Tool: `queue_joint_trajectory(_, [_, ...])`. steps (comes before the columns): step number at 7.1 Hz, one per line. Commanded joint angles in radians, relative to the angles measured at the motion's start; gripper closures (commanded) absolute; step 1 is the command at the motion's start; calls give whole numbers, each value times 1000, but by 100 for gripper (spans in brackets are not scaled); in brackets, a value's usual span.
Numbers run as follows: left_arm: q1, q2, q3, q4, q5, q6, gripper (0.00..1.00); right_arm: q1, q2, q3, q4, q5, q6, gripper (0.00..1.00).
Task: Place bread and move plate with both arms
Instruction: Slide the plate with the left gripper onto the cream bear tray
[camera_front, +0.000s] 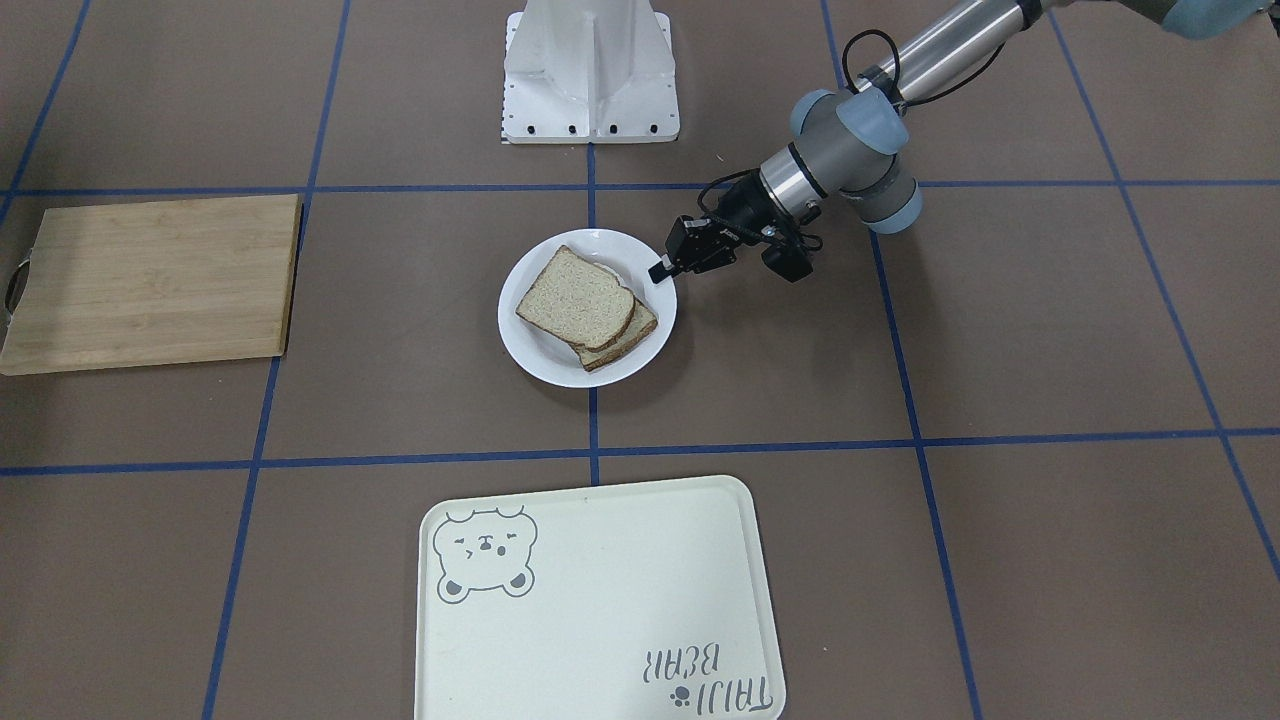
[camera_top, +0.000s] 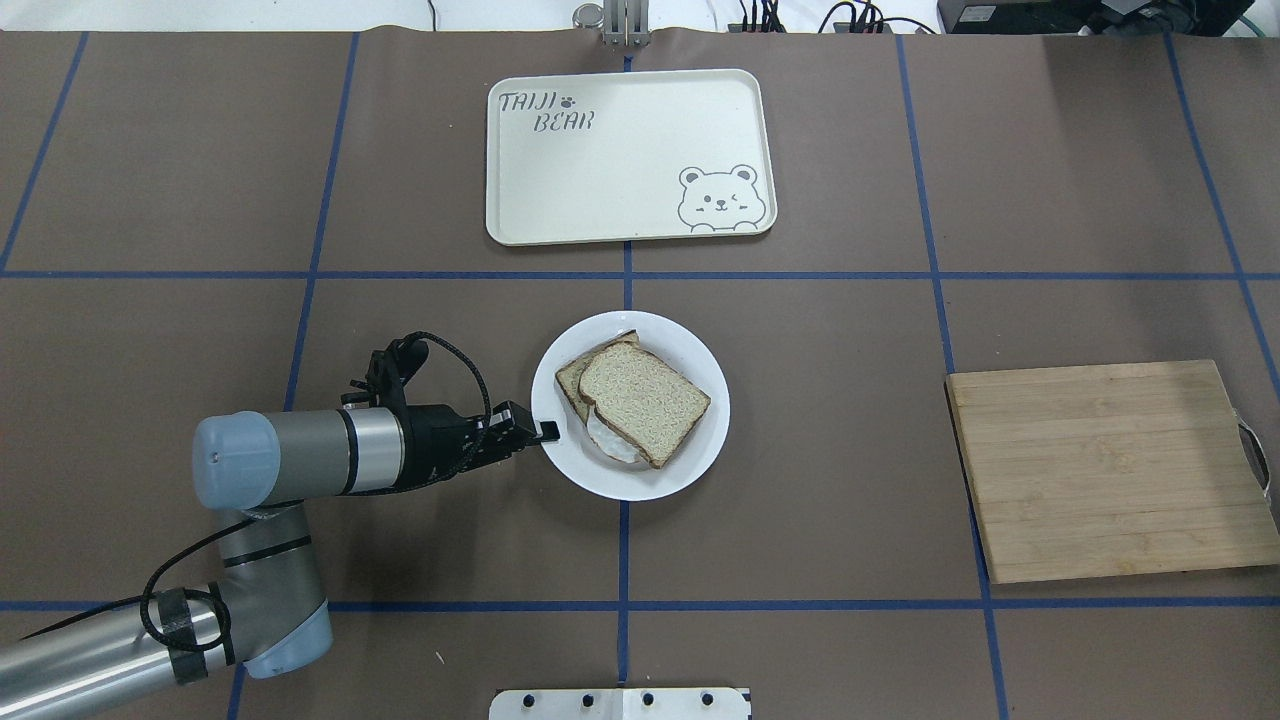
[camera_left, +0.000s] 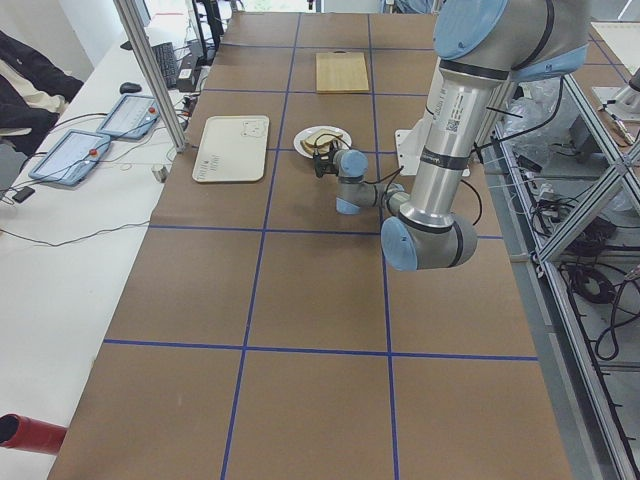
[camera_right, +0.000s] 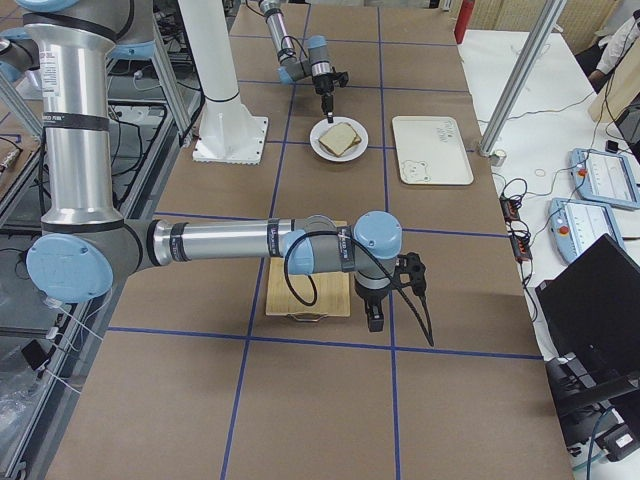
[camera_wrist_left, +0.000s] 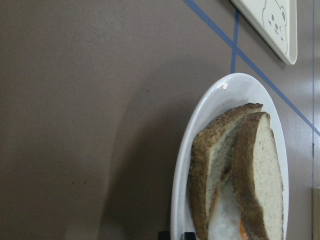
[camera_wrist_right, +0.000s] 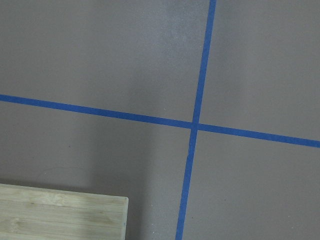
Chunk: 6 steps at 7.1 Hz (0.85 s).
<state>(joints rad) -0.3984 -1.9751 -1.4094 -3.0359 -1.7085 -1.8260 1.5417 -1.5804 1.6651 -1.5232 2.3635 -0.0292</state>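
The plain bread (camera_front: 575, 295) lies on top of a second slice with fried egg on the white plate (camera_front: 560, 365) at the table's middle. In the overhead view the bread (camera_top: 645, 400) covers most of the egg slice, and the plate's (camera_top: 650, 480) rim stays bare. My left gripper (camera_top: 545, 431) lies low and tilted, shut on the plate's near-left rim; it also shows in the front view (camera_front: 660, 270). In the left wrist view the plate (camera_wrist_left: 220, 100) and bread (camera_wrist_left: 260, 170) fill the right half. My right gripper (camera_right: 373, 318) shows only in the exterior right view, and it is open.
A cream bear tray (camera_top: 620, 160) lies beyond the plate, far from the robot. A wooden cutting board (camera_top: 1100, 470) lies on the robot's right; its corner shows in the right wrist view (camera_wrist_right: 60, 215). The robot's white base (camera_front: 590, 80) stands behind the plate.
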Motion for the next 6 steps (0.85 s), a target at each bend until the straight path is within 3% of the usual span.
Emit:
queue_joint_trajectory(1, [-16,-40,-2,-27,27,-102,100,0,0,-1,0,-1,0,0])
queue_joint_trajectory(4, [-124,-89,24,9,104,-273,100,0,0,-1,0,-3,0,0])
queue_joint_trajectory(6, [-219,-262,215,124,139,-340,100,0,3,-2,0,-3,0,0])
